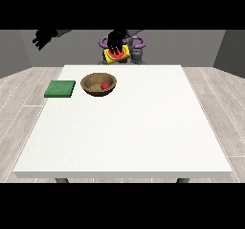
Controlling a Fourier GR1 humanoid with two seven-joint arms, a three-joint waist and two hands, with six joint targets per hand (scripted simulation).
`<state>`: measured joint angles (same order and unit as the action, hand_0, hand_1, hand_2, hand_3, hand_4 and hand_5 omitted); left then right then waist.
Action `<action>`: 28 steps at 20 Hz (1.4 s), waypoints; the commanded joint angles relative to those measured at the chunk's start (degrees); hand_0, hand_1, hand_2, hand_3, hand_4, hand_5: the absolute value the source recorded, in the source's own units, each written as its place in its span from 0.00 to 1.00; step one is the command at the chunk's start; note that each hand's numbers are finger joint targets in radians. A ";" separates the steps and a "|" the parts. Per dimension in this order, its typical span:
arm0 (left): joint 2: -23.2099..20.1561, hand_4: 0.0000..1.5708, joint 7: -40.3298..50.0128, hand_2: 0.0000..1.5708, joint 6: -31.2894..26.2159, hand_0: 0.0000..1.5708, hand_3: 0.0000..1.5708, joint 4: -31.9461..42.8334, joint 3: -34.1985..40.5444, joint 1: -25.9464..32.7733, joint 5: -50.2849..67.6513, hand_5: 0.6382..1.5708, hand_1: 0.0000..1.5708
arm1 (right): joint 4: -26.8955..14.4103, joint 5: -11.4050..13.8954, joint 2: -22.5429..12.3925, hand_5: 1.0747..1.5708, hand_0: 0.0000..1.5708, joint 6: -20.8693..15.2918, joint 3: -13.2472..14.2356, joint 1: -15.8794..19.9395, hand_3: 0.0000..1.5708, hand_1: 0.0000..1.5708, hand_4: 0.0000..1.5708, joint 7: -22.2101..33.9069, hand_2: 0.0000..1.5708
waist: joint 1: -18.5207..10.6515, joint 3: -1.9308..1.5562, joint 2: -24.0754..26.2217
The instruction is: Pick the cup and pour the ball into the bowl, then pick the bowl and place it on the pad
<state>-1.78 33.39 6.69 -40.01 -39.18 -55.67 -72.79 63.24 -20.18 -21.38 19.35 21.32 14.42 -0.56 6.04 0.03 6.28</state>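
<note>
Two hands aloft: right-of-view hand (pixel 115 42) with fingers curled over cup (pixel 116 56), apparently clear after pouring, ball (pixel 104 85) in bowl (pixel 98 84) well below fingertips, pad (pixel 60 88) alongside; left-of-view hand (pixel 43 38), finger state unclear.

We see a bare, plain test room rather than any lived-in place. A large white table (pixel 143 127) stands on dark legs over a floor of pale grey wooden planks (pixel 28 98), and flat grey walls (pixel 191 46) close off the back. Only a green pad (pixel 60 89) and a wooden bowl (pixel 99 85) lie on the table, before a humanoid robot (pixel 122 46).
</note>
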 commanded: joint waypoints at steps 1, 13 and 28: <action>-2.77 0.74 -4.89 1.00 5.71 0.51 1.00 -6.44 9.27 2.07 9.25 0.99 0.51 | -0.62 0.61 0.08 0.95 0.00 -2.22 1.12 -1.84 0.03 0.00 0.45 -0.36 0.00 | -4.22 0.11 1.87; -6.38 0.68 -20.95 0.00 2.77 0.00 0.00 -23.43 45.95 4.66 56.00 1.00 0.00 | -0.68 2.66 3.69 0.97 0.00 -10.02 1.56 -1.17 0.00 0.00 0.49 -1.39 0.00 | -14.36 0.56 -2.60; -24.22 0.63 -24.02 0.00 -24.77 0.00 0.00 -25.28 61.73 8.34 80.45 0.99 0.00 | -12.82 4.64 10.52 0.99 0.00 -11.00 0.20 0.86 0.00 0.00 0.44 -15.77 0.00 | -17.07 -0.07 -12.15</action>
<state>-22.52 8.34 -14.10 -63.81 20.35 -48.52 3.86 55.79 -15.68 -10.05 6.63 21.20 14.16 -13.14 -10.81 0.02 -4.92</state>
